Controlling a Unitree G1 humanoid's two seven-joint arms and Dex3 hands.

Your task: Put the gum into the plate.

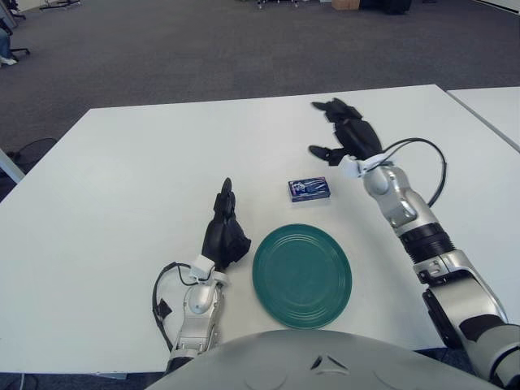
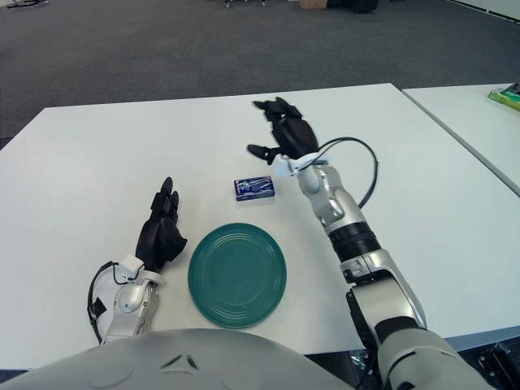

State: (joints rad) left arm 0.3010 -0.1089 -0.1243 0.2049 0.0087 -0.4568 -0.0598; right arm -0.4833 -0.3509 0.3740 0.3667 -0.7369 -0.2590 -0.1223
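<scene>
The gum is a small blue pack [image 1: 309, 189] lying flat on the white table [image 1: 122, 179], just beyond the green plate [image 1: 301, 275]. It also shows in the right eye view [image 2: 254, 188]. My right hand [image 1: 345, 130] is held above the table beyond and to the right of the pack, fingers spread, holding nothing. My left hand [image 1: 225, 227] shows just left of the plate, fingers relaxed and pointing away from me, empty. The plate holds nothing.
A second white table [image 1: 491, 110] stands at the right across a narrow gap, with a green item [image 2: 505, 97] on it. Grey carpet lies beyond the far edge. Cables loop from both wrists.
</scene>
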